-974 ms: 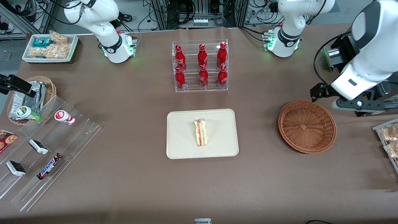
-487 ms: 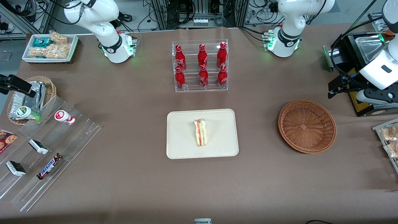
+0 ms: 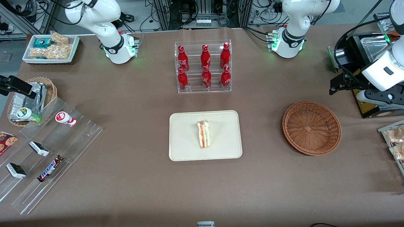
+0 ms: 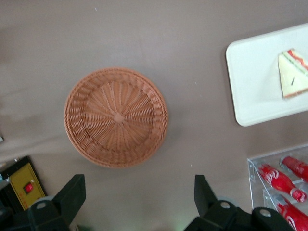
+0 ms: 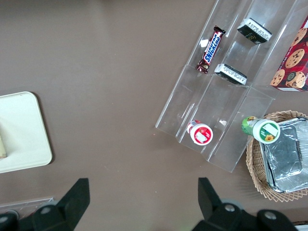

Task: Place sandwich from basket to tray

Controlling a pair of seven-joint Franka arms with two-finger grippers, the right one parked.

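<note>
Front view: near the centre of the frame we see the sandwich (image 3: pixel 204 135) lying on the tray (image 3: pixel 183 148), so we judge the placing done. At centre right, the basket (image 3: pixel 311 128) sits empty on the brown worktop (image 3: pixel 126 189), well apart from the tray. Farther off, at the right edge, the gripper (image 3: pixel 337 86) hangs raised above the worktop, just past the basket's rim; its fingers (image 4: pixel 72 192) are spread wide and hold nothing. The arm reads as drawn clear of the work.
</note>
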